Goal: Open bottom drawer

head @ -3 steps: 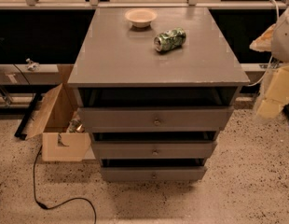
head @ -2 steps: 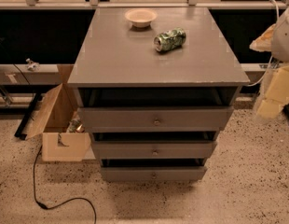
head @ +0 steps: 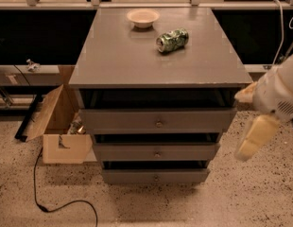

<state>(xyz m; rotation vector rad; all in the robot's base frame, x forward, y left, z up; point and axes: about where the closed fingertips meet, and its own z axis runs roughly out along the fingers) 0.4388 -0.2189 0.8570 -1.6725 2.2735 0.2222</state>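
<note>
Counter (head: 127, 60): grey top is being viewed from above, with three drawer fronts stacked beneath.
Bottom drawer (head: 132, 176): narrowest front is being shown lowest, next to the floor, a dark gap above it.
Cardboard box (head: 66, 148): is being left open on the floor, just beside the unit's left side.
Tool (head: 258, 131): is being held at the right edge, well apart from the bottom drawer; spread open.
Can (head: 172, 40): is lying on its side on the counter.
Bowl (head: 143, 18): is standing upright near the back edge.
</note>
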